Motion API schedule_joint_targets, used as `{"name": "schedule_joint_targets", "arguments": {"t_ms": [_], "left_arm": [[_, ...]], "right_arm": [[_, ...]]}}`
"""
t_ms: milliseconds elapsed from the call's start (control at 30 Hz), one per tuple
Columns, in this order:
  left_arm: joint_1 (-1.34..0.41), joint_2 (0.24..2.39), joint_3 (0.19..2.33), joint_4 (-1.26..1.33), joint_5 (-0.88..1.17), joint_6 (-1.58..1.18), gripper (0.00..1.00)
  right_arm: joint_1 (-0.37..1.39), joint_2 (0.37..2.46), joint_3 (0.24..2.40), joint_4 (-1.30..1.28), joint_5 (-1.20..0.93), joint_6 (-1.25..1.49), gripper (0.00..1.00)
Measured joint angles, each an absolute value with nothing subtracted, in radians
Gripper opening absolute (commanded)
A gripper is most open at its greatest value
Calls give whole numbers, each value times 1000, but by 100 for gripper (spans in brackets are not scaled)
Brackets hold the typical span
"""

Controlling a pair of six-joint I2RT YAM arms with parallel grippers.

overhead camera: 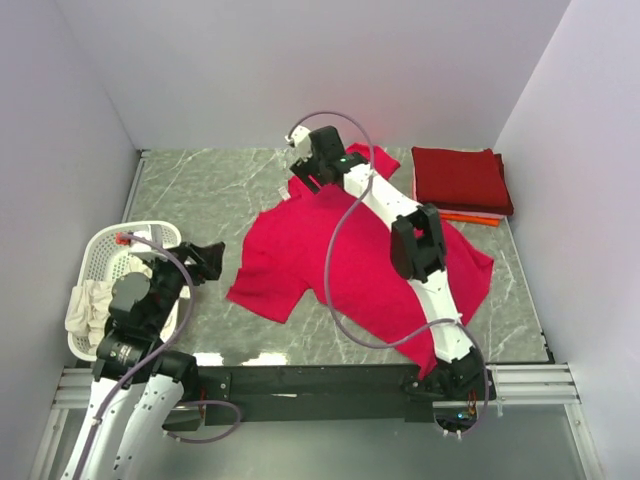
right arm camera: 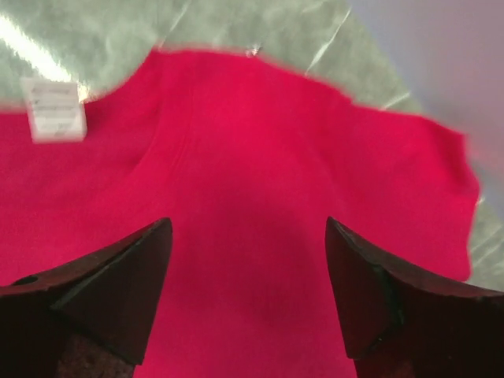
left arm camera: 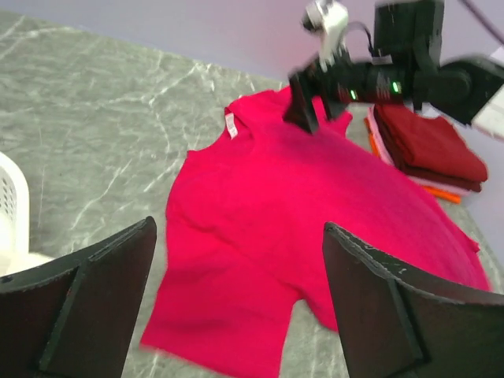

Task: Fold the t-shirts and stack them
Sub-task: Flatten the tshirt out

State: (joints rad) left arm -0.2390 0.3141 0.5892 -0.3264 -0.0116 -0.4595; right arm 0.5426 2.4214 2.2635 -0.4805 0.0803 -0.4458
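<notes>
Looking at this, the red shirt (overhead camera: 335,265) lies flat in the middle, long axis roughly 10-to-4. The right gripper (overhead camera: 303,178) hovers over the collar end, jaws apart. The left gripper (overhead camera: 212,262), also spread, sits at 9 beside the near sleeve.

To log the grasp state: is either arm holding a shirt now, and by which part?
Nothing is held. The left fingers and the right fingers stand open; the red shirt lies ungripped.
</notes>
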Motion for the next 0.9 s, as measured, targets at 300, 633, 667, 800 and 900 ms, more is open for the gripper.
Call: {"name": "schedule_joint_targets", "arguments": {"t_ms": [300, 633, 667, 800, 900], "left_arm": [[-239, 659, 717, -185, 120, -469, 92], [-237, 1530, 1107, -158, 348, -463, 80], [-237, 1571, 1139, -184, 337, -452, 80], [-231, 1719, 1328, -290, 279, -387, 80], [-228, 1827, 1449, -327, 254, -335, 79]], "right_arm": [[343, 1925, 1839, -643, -233, -585, 90], [465, 1592, 1305, -729, -405, -704, 83], [528, 1595, 1232, -722, -386, -696, 83], [756, 1610, 1068, -701, -303, -653, 82], [831, 1613, 1060, -655, -260, -614, 81]]}}
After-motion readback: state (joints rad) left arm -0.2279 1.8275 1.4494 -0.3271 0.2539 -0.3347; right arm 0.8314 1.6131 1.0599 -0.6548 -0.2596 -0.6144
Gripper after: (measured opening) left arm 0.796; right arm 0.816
